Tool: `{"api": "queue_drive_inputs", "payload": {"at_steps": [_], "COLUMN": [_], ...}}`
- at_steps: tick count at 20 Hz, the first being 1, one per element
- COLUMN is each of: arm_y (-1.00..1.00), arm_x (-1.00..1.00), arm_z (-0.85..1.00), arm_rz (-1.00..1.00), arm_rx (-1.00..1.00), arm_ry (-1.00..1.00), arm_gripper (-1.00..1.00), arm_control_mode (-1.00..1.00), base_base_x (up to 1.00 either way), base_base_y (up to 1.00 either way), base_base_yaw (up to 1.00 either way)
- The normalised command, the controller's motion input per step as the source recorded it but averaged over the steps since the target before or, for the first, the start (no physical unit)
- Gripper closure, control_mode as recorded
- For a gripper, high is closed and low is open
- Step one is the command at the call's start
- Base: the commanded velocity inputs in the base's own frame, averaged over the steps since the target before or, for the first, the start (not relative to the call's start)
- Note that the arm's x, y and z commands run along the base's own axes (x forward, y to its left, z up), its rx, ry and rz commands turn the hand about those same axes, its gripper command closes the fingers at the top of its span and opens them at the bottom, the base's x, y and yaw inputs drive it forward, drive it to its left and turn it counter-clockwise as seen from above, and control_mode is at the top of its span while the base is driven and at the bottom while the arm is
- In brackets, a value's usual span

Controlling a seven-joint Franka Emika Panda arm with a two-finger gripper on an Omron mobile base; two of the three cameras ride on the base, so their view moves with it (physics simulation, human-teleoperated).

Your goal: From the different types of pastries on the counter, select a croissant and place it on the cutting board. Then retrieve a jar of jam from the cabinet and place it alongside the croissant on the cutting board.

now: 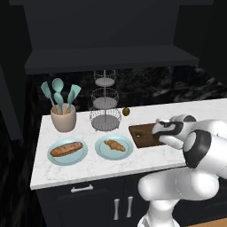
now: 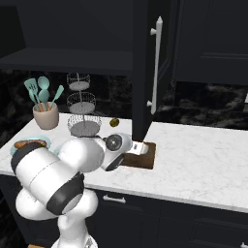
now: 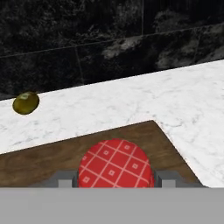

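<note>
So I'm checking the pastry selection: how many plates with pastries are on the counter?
2. One plate holds a long baguette-like loaf, front left; the other plate holds the croissant, just right of it, beside the cutting board.

A utensil crock [image 1: 63, 116], wire tiered stand [image 1: 105, 104], baguette [image 1: 66, 149] and small olive-green fruit [image 3: 26, 103] share the counter.

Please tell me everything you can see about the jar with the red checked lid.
The jar with a round red lid crossed by thin white checks shows only that lid, in the hand view. It sits between the two fingertips of the gripper, over the dark brown wooden cutting board. Its body and contents are hidden.
</note>
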Motion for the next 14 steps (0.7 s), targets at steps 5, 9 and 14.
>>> {"api": "queue_drive_inputs", "payload": {"at_steps": [5,9,14], "arm_y": [-0.32,-0.53,0.01], "arm_x": [0.44,0.7,0.0], "arm_z": [-0.18,-0.13,-0.03], "arm_rz": [0.05,0.09,0.0], "arm_rx": [0.01,-0.04,-0.01], "arm_ry": [-0.01,-0.03,0.0], "arm_gripper": [1.0,1.0,1.0], "arm_control_mode": [-1.0,-1.0,-1.0], "base_base_x": [0.0,0.0,0.0], "base_base_y": [0.0,0.0,0.0], "base_base_yaw": [0.0,0.0,0.0]}}
